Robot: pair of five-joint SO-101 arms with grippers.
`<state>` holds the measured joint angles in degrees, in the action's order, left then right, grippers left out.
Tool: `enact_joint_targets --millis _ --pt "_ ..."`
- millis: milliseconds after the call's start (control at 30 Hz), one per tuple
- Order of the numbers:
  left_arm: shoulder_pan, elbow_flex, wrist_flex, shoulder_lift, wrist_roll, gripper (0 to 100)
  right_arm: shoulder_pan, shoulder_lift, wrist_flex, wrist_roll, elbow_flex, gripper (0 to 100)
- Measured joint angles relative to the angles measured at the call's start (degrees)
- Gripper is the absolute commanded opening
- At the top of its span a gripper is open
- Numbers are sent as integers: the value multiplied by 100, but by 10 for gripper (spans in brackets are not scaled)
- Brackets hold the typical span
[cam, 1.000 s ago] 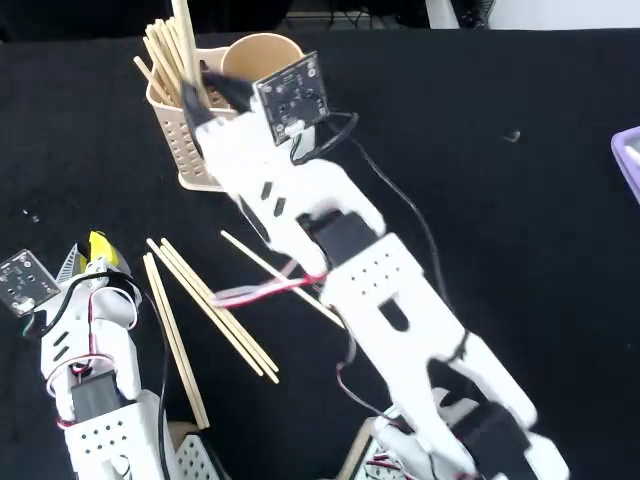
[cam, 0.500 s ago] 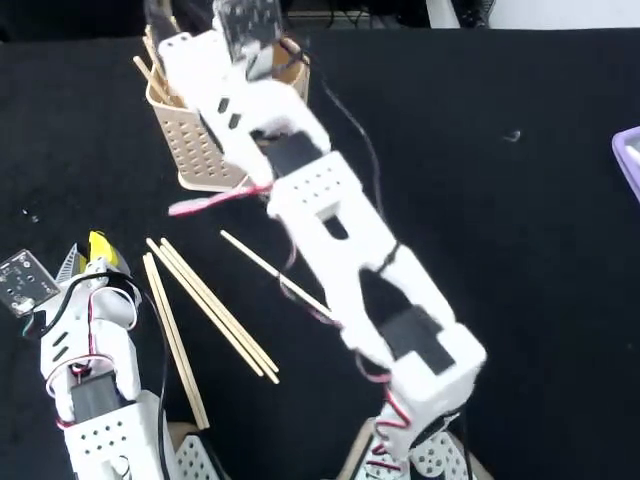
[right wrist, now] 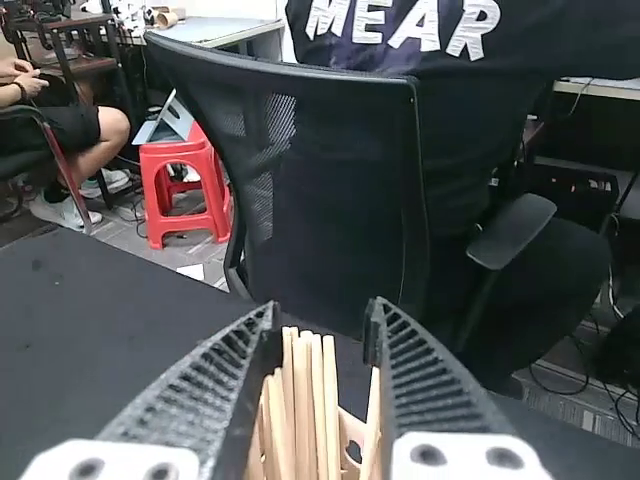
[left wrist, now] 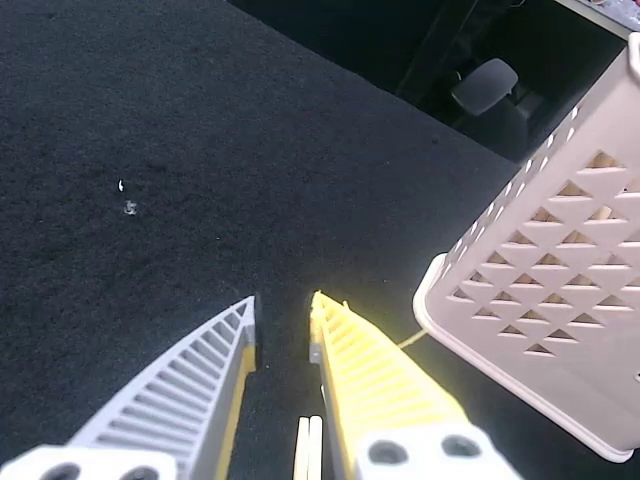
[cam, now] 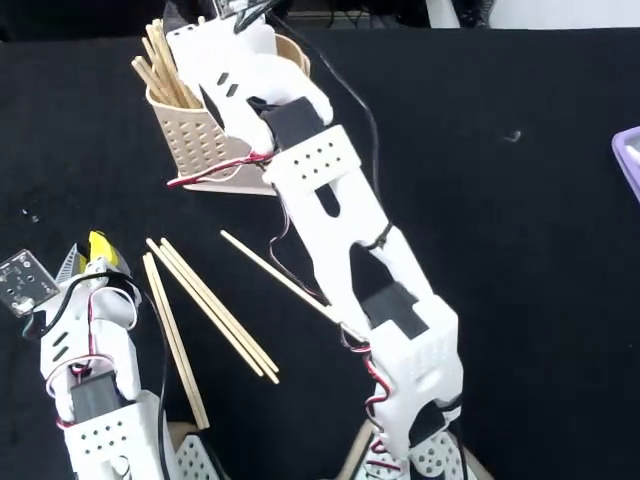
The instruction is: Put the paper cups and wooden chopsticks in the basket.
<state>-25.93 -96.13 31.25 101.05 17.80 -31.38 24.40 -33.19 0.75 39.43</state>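
**Right claw spread over the basket's chopsticks**

Your right gripper [right wrist: 320, 312] hangs above the basket [cam: 205, 150], jaws apart and clasping nothing. The standing wooden chopsticks [right wrist: 305, 400] rise directly beneath it, between its fingers. A paper cup [cam: 293, 52] sits in the basket, just beside that claw. Your left gripper [left wrist: 283, 300] sits low, jaws slightly parted and empty. Loose chopsticks [cam: 210, 305] lie on the black table [cam: 520, 250] just beside it.
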Motion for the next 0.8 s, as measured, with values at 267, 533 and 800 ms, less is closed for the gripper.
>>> enact_joint_targets --millis 267,533,800 --pt "0 0 0 0 0 104 -88 -730 -2980 0 264 131" --pt "0 0 0 0 0 104 -185 -659 -5749 -580 -695 134" --pt "0 0 0 0 0 104 -193 677 -4519 -1714 -2444 247"
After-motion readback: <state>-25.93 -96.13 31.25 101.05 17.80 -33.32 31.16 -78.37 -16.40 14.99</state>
